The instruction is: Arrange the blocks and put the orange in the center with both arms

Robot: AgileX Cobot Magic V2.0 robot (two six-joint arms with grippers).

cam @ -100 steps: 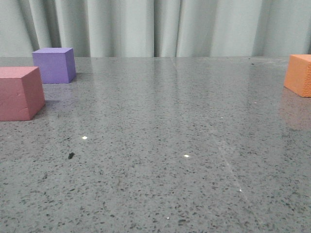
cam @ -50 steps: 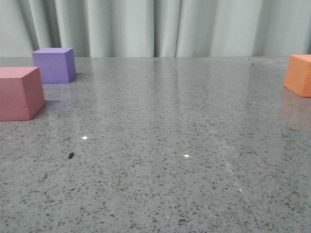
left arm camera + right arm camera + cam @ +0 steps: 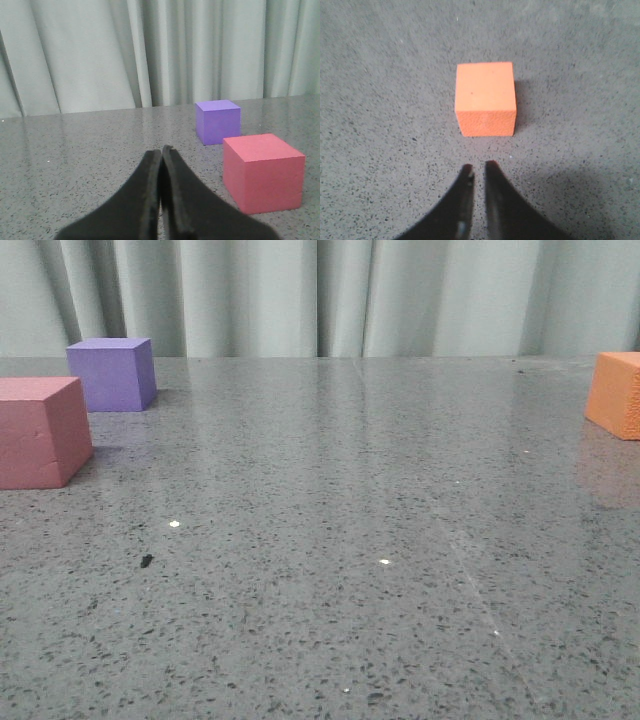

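Nothing has shifted in the front view across the last second: the three cubes sit exactly where they were, and no arm enters that view. Behind everything hangs a pale grey-green pleated curtain [image 3: 320, 295], and below it spreads the dark speckled stone-look table [image 3: 330, 570], glossy enough to mirror the curtain folds and the cubes. On the robot's left the pinkish-red cube [image 3: 40, 432] stands nearest, with the purple cube [image 3: 112, 374] just behind it and apart from it; the orange cube [image 3: 617, 393] sits well apart at the far right edge, partly cut off by the frame, so the middle of the table is bare and the arranging has not begun. The left gripper [image 3: 161, 151] points toward the curtain with its fingers pressed together on nothing, the red and purple cubes off to one side of it. The right gripper [image 3: 479, 169] hangs over the table just short of the orange cube, its fingers nearly together with only a thin slit between them. My worry is that slit: it looks far narrower than the cube, so a descent without spreading first would likely shove or tip the cube. The slick surface could also let a cube slide if nudged.
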